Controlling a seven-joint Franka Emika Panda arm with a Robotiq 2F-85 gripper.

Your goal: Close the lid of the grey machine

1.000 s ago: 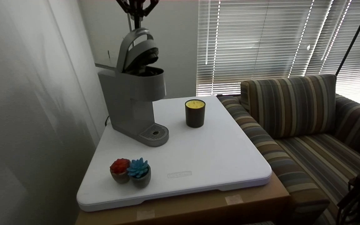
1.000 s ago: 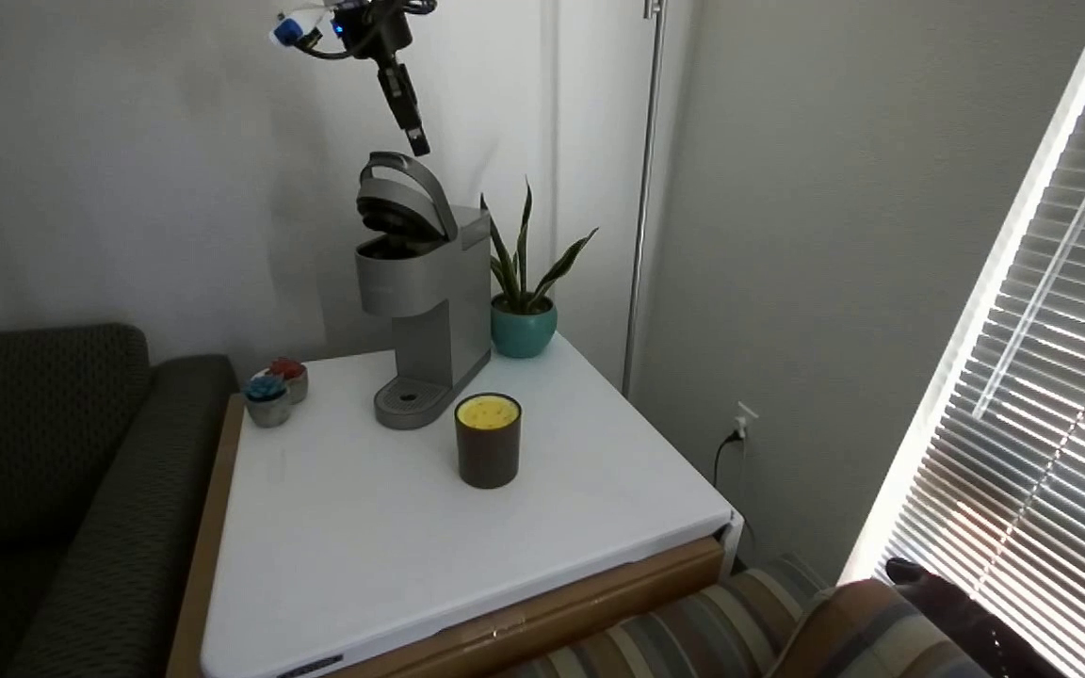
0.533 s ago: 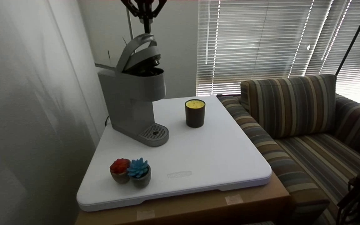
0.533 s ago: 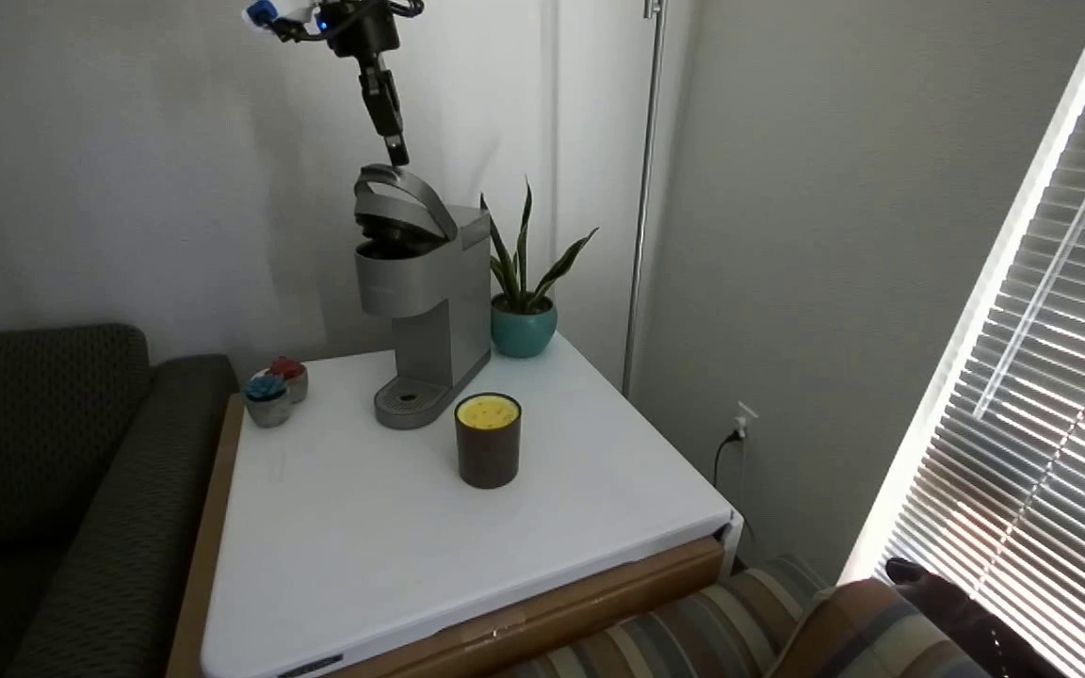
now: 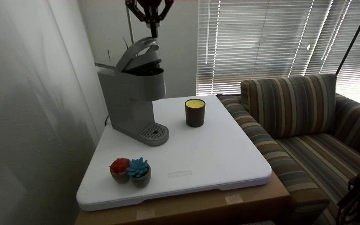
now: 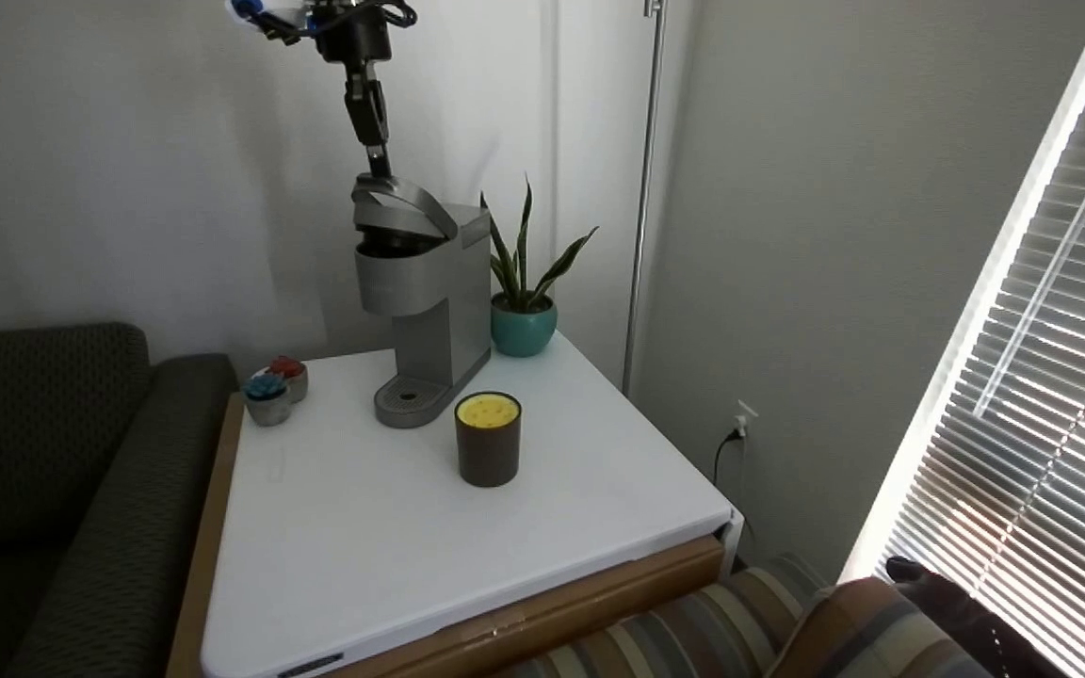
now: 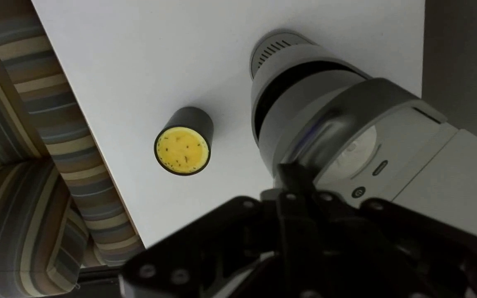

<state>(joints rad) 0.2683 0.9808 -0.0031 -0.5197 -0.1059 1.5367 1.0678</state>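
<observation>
One gripper touches one tilted lid

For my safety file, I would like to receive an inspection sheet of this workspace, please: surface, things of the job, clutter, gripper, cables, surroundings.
Surface: white table, faint marking near one edge.
Job's things: machine upright; lid partly open, handle raised.
Clutter: candle, red succulent and blue succulent on the table; plant near the machine.
Gripper: shut, seemingly touching the handle from above.
Cables: cord plugged into an outlet; dark loop behind the machine; any link is hidden.
Surroundings: striped armchair and dark sofa beside the table; blinds over a window.
</observation>
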